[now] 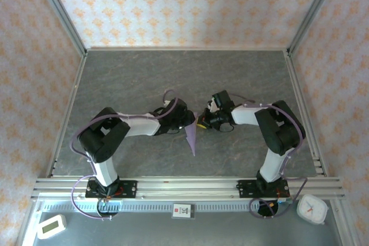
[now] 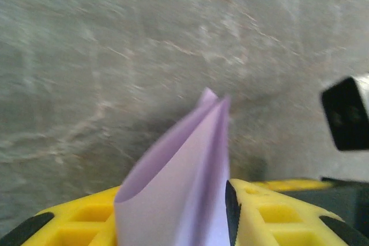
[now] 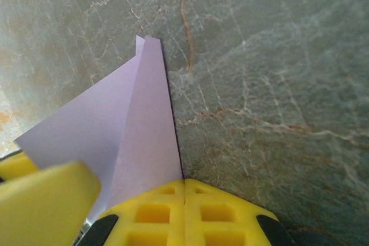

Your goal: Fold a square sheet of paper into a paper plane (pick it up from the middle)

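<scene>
The paper plane (image 1: 192, 136) is a slim lavender dart hanging point-down over the grey table between both arms. In the left wrist view the paper plane (image 2: 184, 177) bulges loosely between the yellow fingers of my left gripper (image 2: 173, 200), whose jaws stand apart around it. My right gripper (image 3: 184, 181) is shut, with the folded edge of the paper plane (image 3: 132, 119) coming out of its closed seam. From above, the left gripper (image 1: 187, 120) and the right gripper (image 1: 200, 121) meet at the plane's upper end. A left-gripper finger (image 3: 46, 205) shows beside the paper.
The grey marbled table (image 1: 173, 73) is fenced by aluminium rails and patterned walls. A white timer (image 1: 312, 208) and a small white device (image 1: 51, 226) lie on the near ledge, outside the rail. A black part of the right arm (image 2: 346, 113) is close by.
</scene>
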Tool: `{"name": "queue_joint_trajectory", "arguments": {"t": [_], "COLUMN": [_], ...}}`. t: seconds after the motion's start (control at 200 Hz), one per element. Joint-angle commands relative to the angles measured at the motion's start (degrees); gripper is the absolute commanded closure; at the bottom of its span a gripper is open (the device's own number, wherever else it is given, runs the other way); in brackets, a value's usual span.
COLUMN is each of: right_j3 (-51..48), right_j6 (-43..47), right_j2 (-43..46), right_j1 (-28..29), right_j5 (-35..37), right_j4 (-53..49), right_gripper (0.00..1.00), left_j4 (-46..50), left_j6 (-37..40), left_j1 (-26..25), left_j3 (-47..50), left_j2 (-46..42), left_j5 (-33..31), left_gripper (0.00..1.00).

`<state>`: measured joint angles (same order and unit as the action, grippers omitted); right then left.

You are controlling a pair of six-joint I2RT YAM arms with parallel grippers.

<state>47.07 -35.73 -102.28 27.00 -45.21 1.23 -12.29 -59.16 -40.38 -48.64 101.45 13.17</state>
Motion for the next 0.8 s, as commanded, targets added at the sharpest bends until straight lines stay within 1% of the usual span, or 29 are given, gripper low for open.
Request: {"name": "queue_joint_trajectory", "arguments": {"t": [0.0,0.12,0.305,0.45,0.596,0.691,0.791], "right_j3": [-1.8,-2.1,-2.6,-3.0,-3.4,-3.5,-3.7], "right_j6": [1.1,1.1,0.8,0.8,0.8,0.8,0.8], "right_j2": [-1.9,-1.8,-1.9,-2.0,-2.0,-1.9,-1.8], "right_j1": [0.5,0.5,0.5,0.5,0.5,0.5,0.5], "right_j5": [0.8,0.9,1.1,1.0,1.0,1.1,1.2], "right_j4": [-0.1,0.0,0.4,0.6,0.8,0.9,1.0], "right_gripper": [1.0,1.0,1.0,1.0,1.0,1.0,1.0], "left_j4": [-9.2,-9.6,-9.3,-7.7,-5.6,-2.5,1.8], "left_j6": [-1.5,-1.6,-2.0,-1.8,-1.3,-1.5,-1.6], "left_j1": [-0.2,-0.8,-1.9,-3.3,-4.8,-5.3,-5.5], "left_j3": [1.5,2.4,3.0,1.4,0.1,-0.6,-1.1], "left_j2": [-3.0,-4.7,-5.3,-2.9,-1.3,-1.3,-1.8], "left_j5": [3.6,2.9,2.0,2.1,0.8,-1.7,-4.5], "left_gripper": [0.59,0.59,0.71,0.71,0.71,0.72,0.68]}}
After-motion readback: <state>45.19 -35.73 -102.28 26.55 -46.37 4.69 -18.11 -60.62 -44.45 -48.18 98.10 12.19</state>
